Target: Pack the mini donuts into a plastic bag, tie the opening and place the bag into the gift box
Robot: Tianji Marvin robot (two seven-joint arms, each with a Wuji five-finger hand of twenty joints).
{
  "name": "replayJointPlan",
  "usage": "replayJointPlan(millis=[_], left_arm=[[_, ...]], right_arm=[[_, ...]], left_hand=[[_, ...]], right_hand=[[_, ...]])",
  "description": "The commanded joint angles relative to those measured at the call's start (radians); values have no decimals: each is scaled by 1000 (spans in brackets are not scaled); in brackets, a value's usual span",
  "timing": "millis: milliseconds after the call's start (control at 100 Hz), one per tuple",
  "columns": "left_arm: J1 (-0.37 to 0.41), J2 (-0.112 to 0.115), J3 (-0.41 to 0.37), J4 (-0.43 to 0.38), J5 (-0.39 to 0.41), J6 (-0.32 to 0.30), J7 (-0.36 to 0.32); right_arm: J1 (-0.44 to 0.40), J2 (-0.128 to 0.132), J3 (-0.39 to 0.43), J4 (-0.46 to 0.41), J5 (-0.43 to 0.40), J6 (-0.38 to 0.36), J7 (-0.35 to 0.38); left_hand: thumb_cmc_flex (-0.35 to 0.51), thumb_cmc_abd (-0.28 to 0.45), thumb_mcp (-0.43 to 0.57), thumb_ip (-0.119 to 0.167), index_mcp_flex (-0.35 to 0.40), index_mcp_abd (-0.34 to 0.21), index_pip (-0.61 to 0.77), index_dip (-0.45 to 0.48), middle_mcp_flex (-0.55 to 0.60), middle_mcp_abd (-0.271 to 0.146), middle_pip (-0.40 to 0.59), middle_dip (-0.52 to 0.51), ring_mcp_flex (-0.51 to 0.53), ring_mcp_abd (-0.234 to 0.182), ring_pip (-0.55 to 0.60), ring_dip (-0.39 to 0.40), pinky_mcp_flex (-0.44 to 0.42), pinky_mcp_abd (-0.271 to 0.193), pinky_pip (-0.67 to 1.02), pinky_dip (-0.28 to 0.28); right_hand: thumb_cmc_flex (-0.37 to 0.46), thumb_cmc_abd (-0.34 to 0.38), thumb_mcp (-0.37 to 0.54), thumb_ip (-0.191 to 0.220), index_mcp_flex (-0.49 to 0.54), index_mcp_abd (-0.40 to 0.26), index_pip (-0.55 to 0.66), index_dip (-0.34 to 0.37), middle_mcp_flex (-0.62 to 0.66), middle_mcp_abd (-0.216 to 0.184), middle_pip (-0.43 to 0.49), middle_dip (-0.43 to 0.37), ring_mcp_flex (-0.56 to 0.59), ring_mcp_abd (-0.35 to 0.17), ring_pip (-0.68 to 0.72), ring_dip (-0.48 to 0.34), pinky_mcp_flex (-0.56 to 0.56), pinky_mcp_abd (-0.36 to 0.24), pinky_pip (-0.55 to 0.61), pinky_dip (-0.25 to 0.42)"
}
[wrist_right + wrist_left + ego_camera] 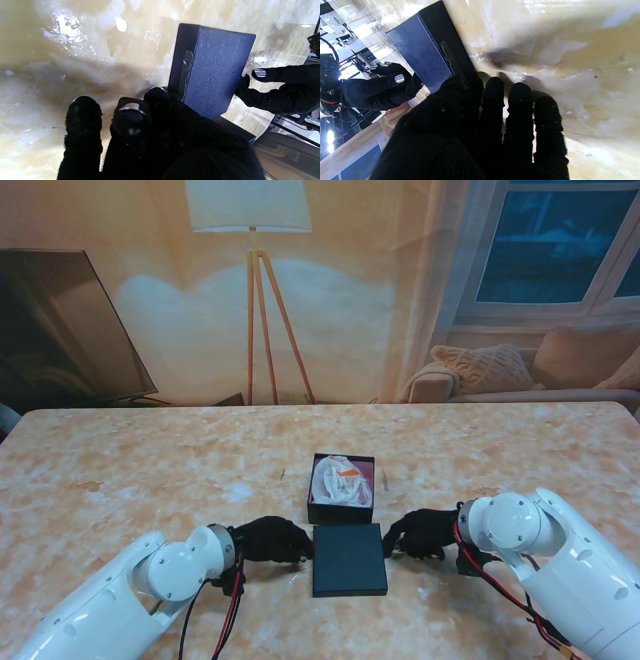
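The black gift box [340, 513] stands open at the table's middle, with the white plastic bag [337, 481] inside it and something orange showing through. Directly nearer to me lies the dark blue lid [349, 559], flat on the table. My left hand [270, 540] grips the lid's left edge and my right hand [420, 533] its right edge. In the left wrist view my thumb presses the side of the lid [420, 50], with the right hand [377, 90] opposite. The right wrist view shows the lid [212, 70] and the left hand [280, 87] pinching its left edge.
The marbled table [150, 480] stretches wide on both sides of the box. A small thin object [385, 478] lies just right of the box. A floor lamp, a sofa and a window stand behind the table.
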Motion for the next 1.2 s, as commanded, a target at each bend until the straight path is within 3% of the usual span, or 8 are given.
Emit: replayJointPlan(millis=[0,430,780,1190], left_arm=[[16,-8,4,-3,-4,4,-9],[29,-18,0,-5,-18,-6,28],[39,-21,-9,-6,-12,-18,48],[54,-24,-23,-21,-38,-20,52]], right_arm=[[-10,-10,-1,-2,5,-5,12],[-6,-12,-6,3,15,-1,4],[-6,-14,-5,9,17,-20,-4],[-27,-21,19,3,29,-49,-34]], left_hand=[[17,12,8,-18,4,-34,-9,-12,-8,3,-2,1,4,38,-36,-12,-9,23,-25,9],[14,9,20,-20,3,-29,-7,-10,-9,2,-14,-22,3,43,-57,-32,-10,29,-34,2],[48,-57,58,-32,10,-58,9,-8,29,-21,-42,-9,22,28,-55,-43,9,28,-33,-7],[42,-48,70,-35,15,-46,26,-17,43,-14,-56,3,32,31,-58,-52,16,34,-35,-16]], right_hand=[[19,17,-8,30,-22,-45,-21,1,7,-5,3,5,0,-21,4,22,-3,-12,19,-1],[23,-6,-6,7,-12,-17,-21,-4,12,-5,1,7,1,-16,3,25,-5,-8,14,0],[43,-24,-26,-1,-15,-61,-5,-3,15,-9,-13,1,-5,-9,-8,23,-11,-9,6,-3],[48,-45,-8,-12,6,-32,15,-15,28,-8,-18,0,1,2,-12,23,-8,-1,1,-5]])
